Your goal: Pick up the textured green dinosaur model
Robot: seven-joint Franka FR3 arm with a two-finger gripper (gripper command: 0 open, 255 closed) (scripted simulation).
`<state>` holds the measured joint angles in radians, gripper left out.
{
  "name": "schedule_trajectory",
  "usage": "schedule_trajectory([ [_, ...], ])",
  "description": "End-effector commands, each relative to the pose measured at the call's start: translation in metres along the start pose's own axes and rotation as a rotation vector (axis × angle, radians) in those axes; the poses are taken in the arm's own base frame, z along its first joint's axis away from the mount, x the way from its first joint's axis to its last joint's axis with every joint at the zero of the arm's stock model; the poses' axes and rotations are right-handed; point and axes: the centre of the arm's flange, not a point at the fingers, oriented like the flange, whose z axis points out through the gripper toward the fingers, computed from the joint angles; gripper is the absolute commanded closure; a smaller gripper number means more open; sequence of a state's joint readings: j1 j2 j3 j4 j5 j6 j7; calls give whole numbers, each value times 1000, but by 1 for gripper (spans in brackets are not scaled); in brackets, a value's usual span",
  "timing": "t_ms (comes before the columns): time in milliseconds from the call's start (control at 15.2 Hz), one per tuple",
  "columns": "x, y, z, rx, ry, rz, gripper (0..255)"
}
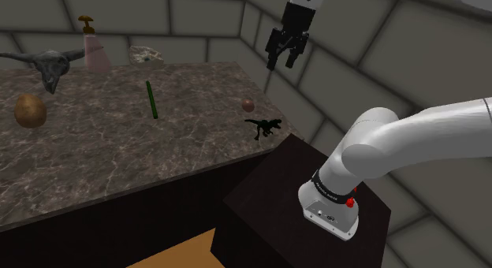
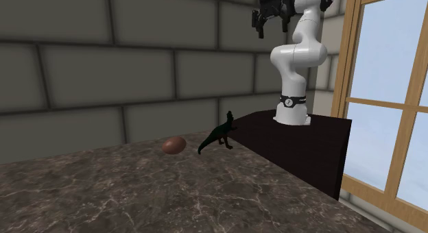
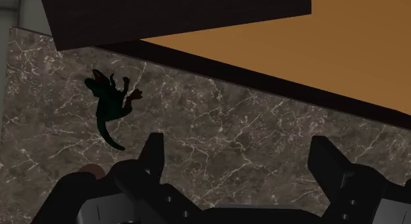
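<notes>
- Gripper (image 1: 284,61) hangs high over the counter's (image 1: 118,156) corner, jaws wide apart and holding nothing.
- The dinosaur (image 1: 262,127) stands on the counter near its edge, just beside the stand (image 1: 315,203) and well below the gripper.
- Handling, by my read: a small, light, stiff figure. The rough skin should help the pads bite, but the thin legs and tail look fragile and slippery to pinch.
- The best hold is likely across the flanks at the thick torso, mid-body. Leave the tail, neck and legs alone.
- It looks tippy on two feet, so a nudge from one pad before the other could knock it over.
- The second exterior view gives the profile: dinosaur (image 2: 218,136) upright, head raised towards the stand, tail pointing at a brown egg (image 2: 174,144) close behind it.
- That view also shows the gripper (image 2: 263,27) far above the counter.
- The wrist view looks straight down: the dinosaur (image 3: 109,104) sits off to one side of the gripper (image 3: 240,150), not between the jaws, so the hand needs to shift over it.
- The shoulder view alone takes in the far counter, with a green stick (image 1: 150,99) well clear of the target.
</notes>
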<state>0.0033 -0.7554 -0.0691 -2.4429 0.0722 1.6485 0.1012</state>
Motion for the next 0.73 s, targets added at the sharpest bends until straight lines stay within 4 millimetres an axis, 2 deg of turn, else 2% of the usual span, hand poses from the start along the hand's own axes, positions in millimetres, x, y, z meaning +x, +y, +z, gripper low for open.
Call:
schedule_trajectory([
  [0, 0, 0, 0, 0, 0, 0, 0],
  [660, 61, 64, 105, -27, -112, -23, 0],
])
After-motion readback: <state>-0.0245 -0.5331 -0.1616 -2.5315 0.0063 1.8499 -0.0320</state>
